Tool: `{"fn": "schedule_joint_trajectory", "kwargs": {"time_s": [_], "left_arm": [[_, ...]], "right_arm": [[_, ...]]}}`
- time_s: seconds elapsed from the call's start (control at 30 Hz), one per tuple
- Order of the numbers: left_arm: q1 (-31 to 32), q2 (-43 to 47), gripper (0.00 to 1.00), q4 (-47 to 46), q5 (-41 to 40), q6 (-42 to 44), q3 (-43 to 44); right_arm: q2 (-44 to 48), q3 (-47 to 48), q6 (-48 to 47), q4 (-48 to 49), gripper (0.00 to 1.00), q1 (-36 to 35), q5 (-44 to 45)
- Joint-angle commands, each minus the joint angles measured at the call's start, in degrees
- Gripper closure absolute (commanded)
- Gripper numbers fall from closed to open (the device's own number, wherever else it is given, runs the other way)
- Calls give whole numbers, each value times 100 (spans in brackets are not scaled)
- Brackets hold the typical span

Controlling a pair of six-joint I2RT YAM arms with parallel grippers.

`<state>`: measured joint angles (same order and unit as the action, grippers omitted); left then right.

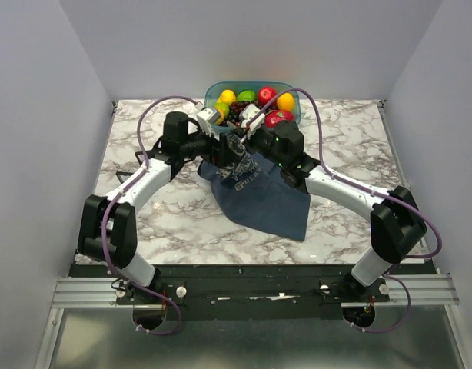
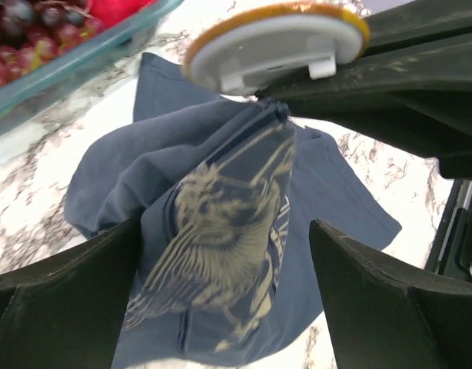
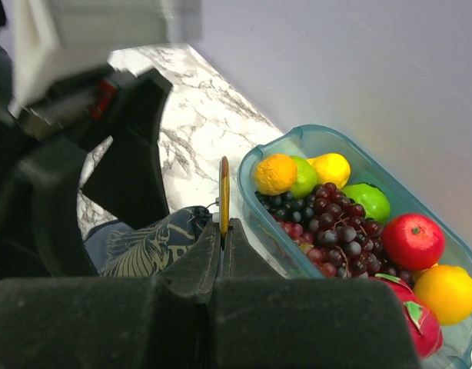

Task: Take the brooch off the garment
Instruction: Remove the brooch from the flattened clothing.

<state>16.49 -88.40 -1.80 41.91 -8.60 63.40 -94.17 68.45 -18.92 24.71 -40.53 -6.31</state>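
- Right pincer (image 3: 223,228) closed on the edge of the brooch (image 3: 224,188), a gold-rimmed disc held above the counter (image 1: 182,219)
- Garment (image 2: 340,192) hangs bunched from the brooch; its lower part lies on the counter
- Left pincer (image 2: 224,254) wide open; one finger on either side of the hanging cloth
- Fruit tub (image 3: 313,137) just beyond

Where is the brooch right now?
In the right wrist view the brooch stands edge-on, pinched in the shut right end effector, with the garment bunched at its lower left and the fruit tub just right of it.
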Motion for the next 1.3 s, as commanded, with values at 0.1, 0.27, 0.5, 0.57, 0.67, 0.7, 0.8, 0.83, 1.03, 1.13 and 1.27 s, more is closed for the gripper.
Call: {"fn": "schedule_joint_trajectory", "kwargs": {"time_s": [0.1,0.27,0.5,0.57,0.67,0.7,0.8,0.83,1.03,1.13,1.27], "left_arm": [[249,-371,91,-418,659,-291,524],[240,391,100,1064,1037,630,534],[241,1027,100,3236,1110,2607,893],[171,913,80,3633,917,2976,1025],[-75,938,44,3714,836,2690,1122],[-111,991,36,3531,749,2488,1122],[-137,1176,23,3188,477,2284,1096],[-137,1185,22,3099,441,2232,1122],[-137,948,20,1869,396,1099,1253],[-137,790,19,1420,634,886,1420],[-137,675,19,1305,1020,728,1588]], "right_arm": [[66,239,177,-36,99,10,270],[-66,230,213,-80,100,63,402],[-549,625,327,-308,100,107,332],[-576,705,319,-440,100,151,-95],[-313,732,371,-633,100,361,-903],[-225,732,415,-712,100,527,-1195],[91,749,713,-1064,99,853,-2101],[170,758,818,-1273,100,915,-2251],[391,1030,1063,-2232,100,1083,-4377],[320,1145,1600,-2286,99,1091,-4783],[294,1197,1655,-2286,100,1100,-4854]]}}
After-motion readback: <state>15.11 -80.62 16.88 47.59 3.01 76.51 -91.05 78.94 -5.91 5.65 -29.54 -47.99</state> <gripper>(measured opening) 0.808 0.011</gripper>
